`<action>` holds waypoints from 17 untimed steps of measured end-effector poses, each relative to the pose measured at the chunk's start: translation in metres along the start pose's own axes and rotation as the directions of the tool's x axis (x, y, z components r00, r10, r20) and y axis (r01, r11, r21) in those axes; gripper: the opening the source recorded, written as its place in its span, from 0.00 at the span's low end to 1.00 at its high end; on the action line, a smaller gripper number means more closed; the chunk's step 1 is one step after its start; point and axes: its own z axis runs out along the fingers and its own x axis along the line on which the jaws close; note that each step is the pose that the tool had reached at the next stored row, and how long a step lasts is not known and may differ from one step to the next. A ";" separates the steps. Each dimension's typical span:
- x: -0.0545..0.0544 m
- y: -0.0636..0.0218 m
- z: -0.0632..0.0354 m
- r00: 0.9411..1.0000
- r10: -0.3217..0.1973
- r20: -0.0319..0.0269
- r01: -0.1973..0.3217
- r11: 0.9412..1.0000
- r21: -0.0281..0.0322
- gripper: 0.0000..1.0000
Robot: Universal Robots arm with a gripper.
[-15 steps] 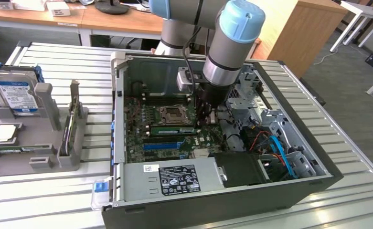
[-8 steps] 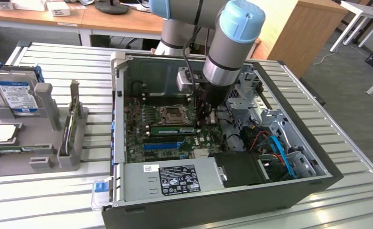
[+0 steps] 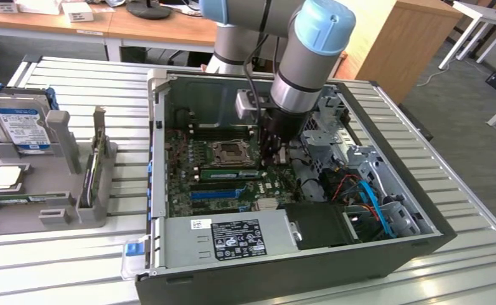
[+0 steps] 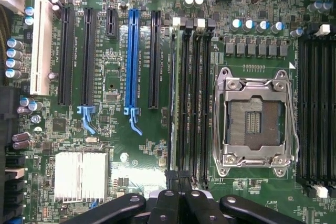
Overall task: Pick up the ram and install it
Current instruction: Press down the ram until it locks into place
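pressing ram into memory slot left of cpu socket, centre of frame; gripper pressed together, fingertips on ram's upper edge. push straight down, even force, until end latches snap.

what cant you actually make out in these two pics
- Gripper fingertips: in the exterior view the arm's wrist hides them.
- Ram: a green stick lies in a slot beside the CPU socket in the exterior view; whether it is fully seated is too small to tell.
- Ram label text: too small.
- Case floor behind the drive cage: hidden by cables.
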 end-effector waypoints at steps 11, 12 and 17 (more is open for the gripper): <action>0.000 0.0004 -0.0091 1.000 0.000 0.000 0.000 1.000 -0.010 0.11; 0.000 0.0004 -0.0097 1.000 0.000 0.000 0.000 1.000 -0.010 0.11; 0.000 0.0004 -0.0097 1.000 0.000 0.000 0.000 1.000 -0.010 0.11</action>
